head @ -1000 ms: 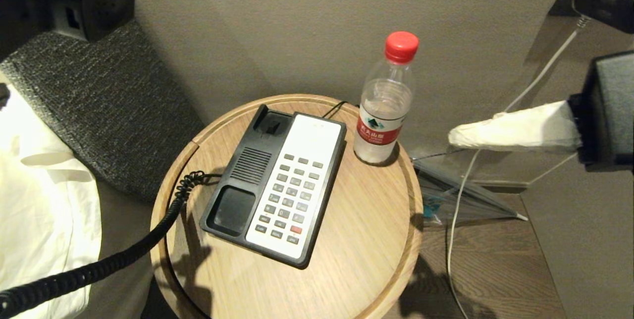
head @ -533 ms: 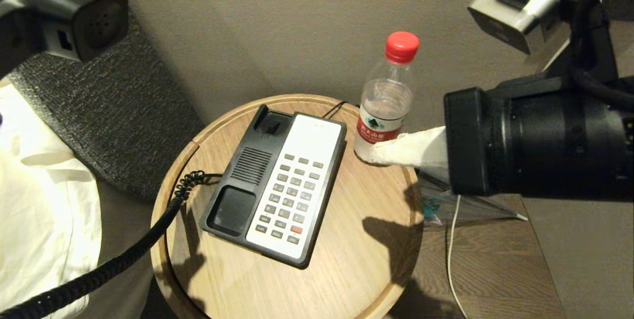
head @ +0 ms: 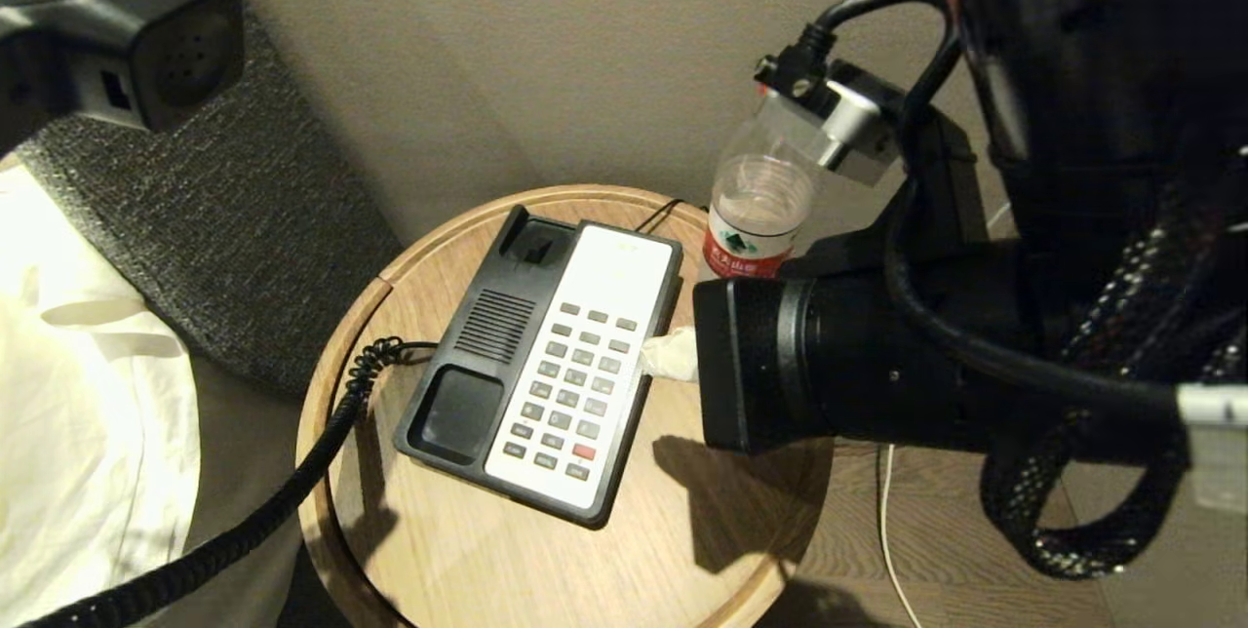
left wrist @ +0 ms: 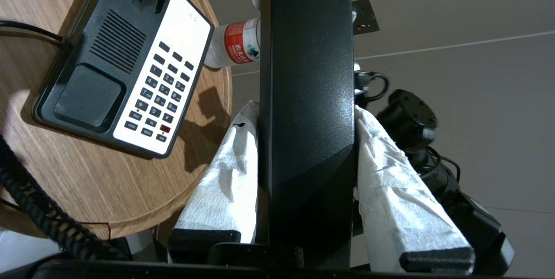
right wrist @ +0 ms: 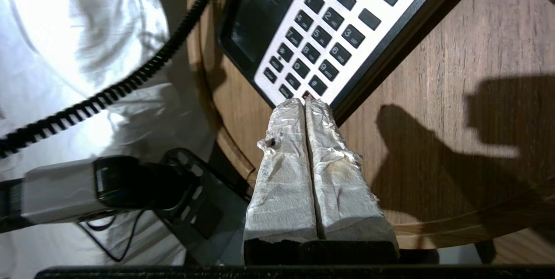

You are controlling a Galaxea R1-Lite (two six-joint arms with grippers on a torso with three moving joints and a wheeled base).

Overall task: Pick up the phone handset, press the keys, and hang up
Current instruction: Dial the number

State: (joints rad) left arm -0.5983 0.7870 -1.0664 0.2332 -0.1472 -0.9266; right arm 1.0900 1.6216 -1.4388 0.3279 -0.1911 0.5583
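The black phone handset (head: 146, 33) hangs high at the far left, well above the table. My left gripper (left wrist: 304, 112) is shut on the handset (left wrist: 308, 75), one white-wrapped finger on each side. Its coiled cord (head: 292, 491) runs down to the black-and-white phone base (head: 487, 345) on the round wooden table (head: 721, 530). The cradle is empty. My right gripper (head: 663, 355) is shut with nothing in it. In the right wrist view its tip (right wrist: 305, 101) is over the lower corner of the keys (right wrist: 321, 40).
A water bottle (head: 756, 218) with a red label stands behind the phone, partly hidden by my right arm. White bedding (head: 78, 394) and a dark padded headboard (head: 224, 218) lie to the left. A white cable (head: 882, 511) hangs beside the table on the right.
My right arm has swung in from the right, past the bottle, to the keypad's right edge and now hides the bottle's cap. The handset has barely shifted.
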